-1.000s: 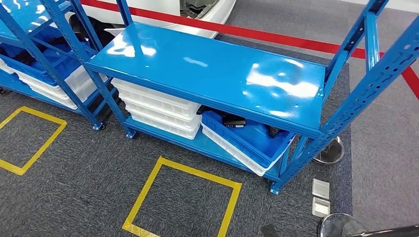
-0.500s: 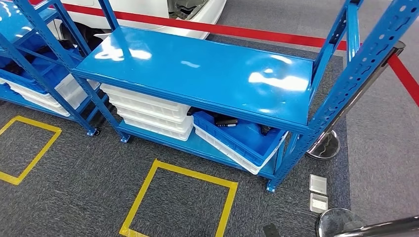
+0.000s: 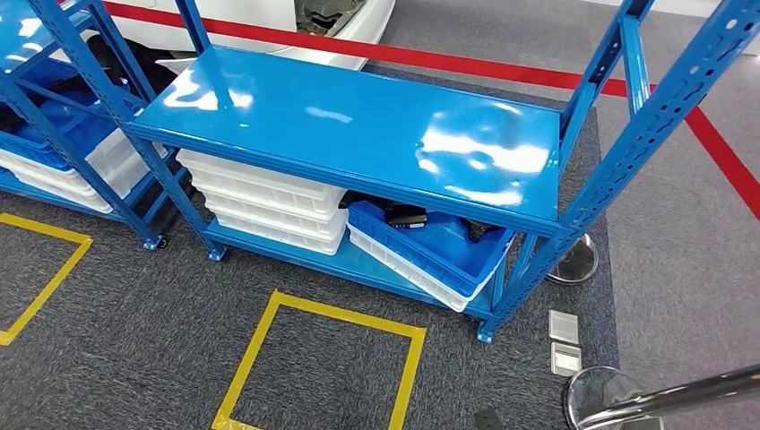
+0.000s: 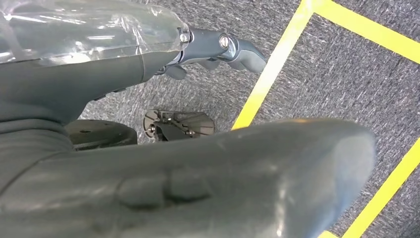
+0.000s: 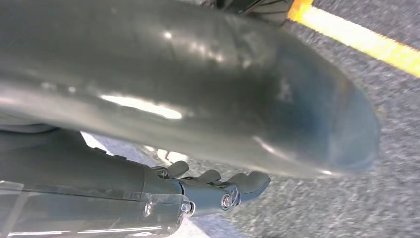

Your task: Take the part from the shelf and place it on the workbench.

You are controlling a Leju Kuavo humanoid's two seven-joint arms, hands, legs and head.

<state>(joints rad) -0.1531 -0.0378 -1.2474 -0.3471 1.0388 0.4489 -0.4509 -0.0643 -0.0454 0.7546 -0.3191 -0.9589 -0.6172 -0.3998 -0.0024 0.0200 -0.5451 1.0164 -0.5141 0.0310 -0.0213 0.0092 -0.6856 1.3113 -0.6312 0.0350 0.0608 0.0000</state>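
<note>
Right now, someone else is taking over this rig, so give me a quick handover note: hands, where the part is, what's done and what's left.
Left hand: hangs over the carpet, holds nothing.
Right hand: hangs likewise, holds nothing.
Part: a dark part lies in the tilted blue bin on the lower level of the blue shelf, beside a stack of white trays.
Done: the shelf is in front of the robot.
Left: reach the bin, grasp the part, carry it to the workbench.
</note>
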